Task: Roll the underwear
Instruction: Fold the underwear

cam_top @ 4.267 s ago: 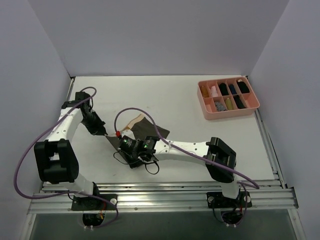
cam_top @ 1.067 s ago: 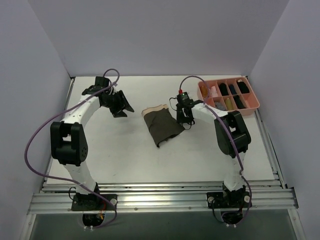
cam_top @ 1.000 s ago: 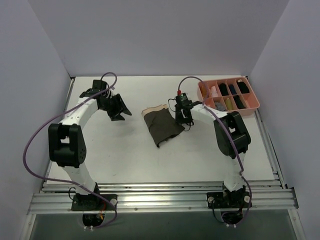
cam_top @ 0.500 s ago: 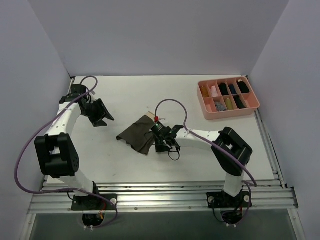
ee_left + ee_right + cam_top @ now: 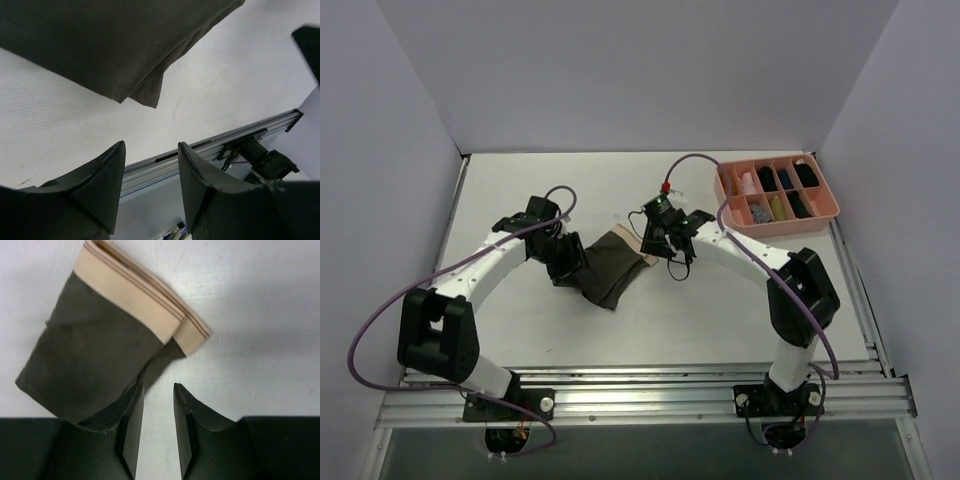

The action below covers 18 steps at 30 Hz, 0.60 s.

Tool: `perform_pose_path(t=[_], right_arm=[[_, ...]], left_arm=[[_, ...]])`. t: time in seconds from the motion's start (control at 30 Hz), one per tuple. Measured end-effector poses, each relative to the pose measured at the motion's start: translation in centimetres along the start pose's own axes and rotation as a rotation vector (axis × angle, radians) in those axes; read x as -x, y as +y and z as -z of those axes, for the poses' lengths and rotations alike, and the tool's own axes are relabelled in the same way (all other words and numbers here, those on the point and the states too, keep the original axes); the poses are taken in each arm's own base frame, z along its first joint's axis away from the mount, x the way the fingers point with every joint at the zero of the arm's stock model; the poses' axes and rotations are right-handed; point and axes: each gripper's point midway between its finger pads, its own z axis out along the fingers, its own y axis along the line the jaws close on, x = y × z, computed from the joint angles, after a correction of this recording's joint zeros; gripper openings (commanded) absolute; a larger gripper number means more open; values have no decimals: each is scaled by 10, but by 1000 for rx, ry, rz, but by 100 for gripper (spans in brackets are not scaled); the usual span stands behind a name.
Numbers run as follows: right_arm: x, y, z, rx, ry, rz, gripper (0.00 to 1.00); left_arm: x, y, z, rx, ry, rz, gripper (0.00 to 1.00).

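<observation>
One underwear [image 5: 610,268], folded flat, sits mid-desk [image 5: 710,300] between the two claws. Its tan waistband [image 5: 142,292] points toward the right claw [image 5: 155,412], which leaves most of it visible from above. The left claw [image 5: 150,167] covers the left edge from overhead too. Left claw: fingers well apart, nothing between them, a dark cloth corner just ahead. Right claw: fingers narrowly apart, empty, right beside the cloth. One pink tray [image 5: 775,229] at far right has ten compartments, contents too small to name.
</observation>
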Motion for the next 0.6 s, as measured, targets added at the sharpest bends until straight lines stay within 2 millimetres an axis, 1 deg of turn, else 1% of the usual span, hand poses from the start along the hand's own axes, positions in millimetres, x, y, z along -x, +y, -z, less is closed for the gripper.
perform_pose_path(t=[0.03,0.1,0.2,0.27,0.37,0.47,0.6], right_arm=[[8,3,-6,1,-9,-13,27],[18,6,-20,-9,-12,-32,27],[24,2,-42,-36,-3,-49,27],[22,-1,-53,-50,12,-56,27],[18,-4,-68,-67,34,-61,27],[15,-3,-80,-67,50,-63,27],[12,-6,-89,-74,65,-66,27]], left_arm=[[-2,-3,-4,1,5,-18,54],[-4,-7,-15,11,20,-45,53],[-5,-5,-33,53,44,-71,52],[-4,-2,-42,72,51,-80,52],[-2,5,-50,97,53,-84,52],[1,10,-54,122,44,-85,52],[3,22,-57,172,25,-80,50]])
